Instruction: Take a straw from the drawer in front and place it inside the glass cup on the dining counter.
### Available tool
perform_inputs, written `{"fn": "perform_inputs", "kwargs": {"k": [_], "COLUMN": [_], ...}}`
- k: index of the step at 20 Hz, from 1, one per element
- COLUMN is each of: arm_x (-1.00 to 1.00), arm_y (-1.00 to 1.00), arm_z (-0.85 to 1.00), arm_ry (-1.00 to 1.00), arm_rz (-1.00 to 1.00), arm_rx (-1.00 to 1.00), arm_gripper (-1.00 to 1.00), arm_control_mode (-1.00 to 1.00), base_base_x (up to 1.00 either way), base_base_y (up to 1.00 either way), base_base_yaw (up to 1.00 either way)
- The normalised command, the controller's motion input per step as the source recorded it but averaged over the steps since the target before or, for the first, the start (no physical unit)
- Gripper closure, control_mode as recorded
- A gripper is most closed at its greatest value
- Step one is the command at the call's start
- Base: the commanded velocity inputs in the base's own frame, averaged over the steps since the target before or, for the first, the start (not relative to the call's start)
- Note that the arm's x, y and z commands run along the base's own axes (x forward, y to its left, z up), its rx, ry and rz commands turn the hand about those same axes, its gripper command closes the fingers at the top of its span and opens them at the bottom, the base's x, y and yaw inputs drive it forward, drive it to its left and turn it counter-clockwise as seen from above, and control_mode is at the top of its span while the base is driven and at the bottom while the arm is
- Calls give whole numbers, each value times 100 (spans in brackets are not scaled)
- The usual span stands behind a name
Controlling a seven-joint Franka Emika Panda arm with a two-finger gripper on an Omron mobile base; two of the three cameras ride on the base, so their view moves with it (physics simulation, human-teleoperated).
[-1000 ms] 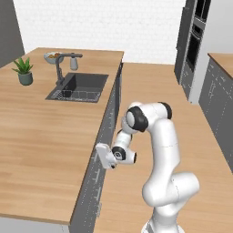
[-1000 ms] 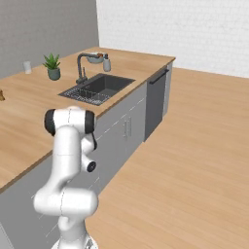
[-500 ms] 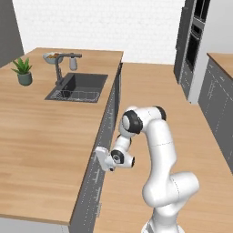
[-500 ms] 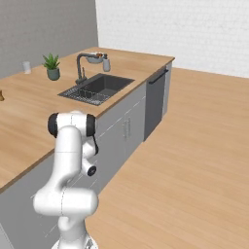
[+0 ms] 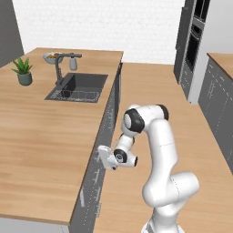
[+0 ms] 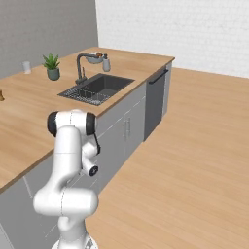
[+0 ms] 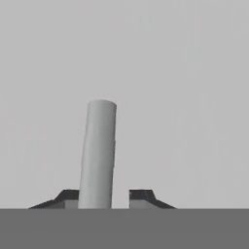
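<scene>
While the white robot arm bends low beside the large light-brown wood-plank dining counter (image 5: 41, 150), its two-finger gripper (image 5: 102, 153) presses up to the grey flat drawer front (image 5: 93, 179) under the counter's long edge. Seen from the hand, the dark fingertips (image 7: 68, 196) stand narrowly either side of a slim metal bar handle (image 7: 98, 151). One tip touches the bar and a gap remains at the other, so a firm hold cannot be confirmed. The drawer looks slightly open, and the striped straw is presumably inside it. A small clear glass cup (image 6: 26, 67) stands near the counter's far edge, just beside a green potted plant (image 6: 51, 67). The handle is rigid and suits a centred grip. A straw will likely be very light, smooth and easily crushed, so a gentle pinch near mid-length seems best.
</scene>
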Motion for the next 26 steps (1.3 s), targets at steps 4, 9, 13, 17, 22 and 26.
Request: {"fn": "perform_inputs", "kwargs": {"k": [4,9,13,17,22,26], "arm_x": [-13,-1,0,2,10,23], "arm_y": [-69,-93,-100,-100,-98,-53], "arm_z": [1,6,13,15,15,2], "arm_ry": [0,2,5,8,12,18], "arm_rz": [-5,-8,-12,-16,-18,-17], "arm_rx": [0,0,0,0,0,0], "arm_gripper": [100,100,100,100,100,-100], "arm_control_mode": [-100,-100,-100,-100,-100,-100], "base_base_x": [0,0,0,0,0,0], "base_base_y": [0,0,0,0,0,0], "base_base_yaw": [0,0,0,0,0,0]}}
